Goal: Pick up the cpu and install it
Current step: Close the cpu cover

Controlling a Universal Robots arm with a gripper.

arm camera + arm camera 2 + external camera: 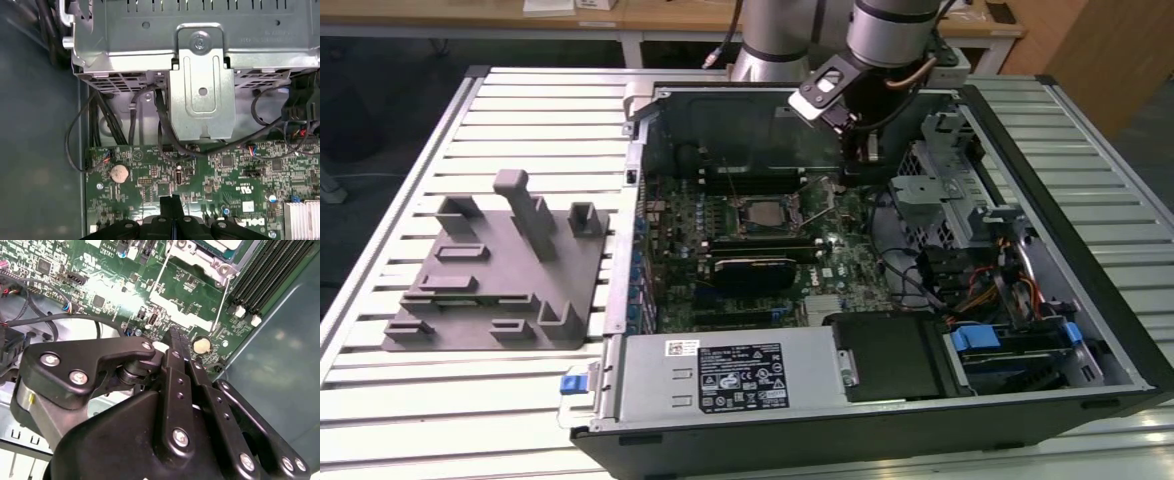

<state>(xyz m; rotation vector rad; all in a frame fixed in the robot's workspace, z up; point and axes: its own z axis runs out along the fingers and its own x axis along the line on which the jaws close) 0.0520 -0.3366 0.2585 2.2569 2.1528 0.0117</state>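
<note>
The gripper is seen with fingers together on nothing, and the cpu is judged seated flat in the socket, ahead of the fingertips, well apart.

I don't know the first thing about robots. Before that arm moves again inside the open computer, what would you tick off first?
1. Chip located: cannot tell. A pale silvery-white flat surface inside the square socket's metal frame may be it.
2. Chip in grip: not ok. The black gripper is shut, with nothing visible between its fingers.
3. Gripper over socket: not ok. It hangs above the green motherboard, near the round silver coin battery.
4. Clear path: cannot tell. Black cables and a grey metal bracket lie close by.
</note>
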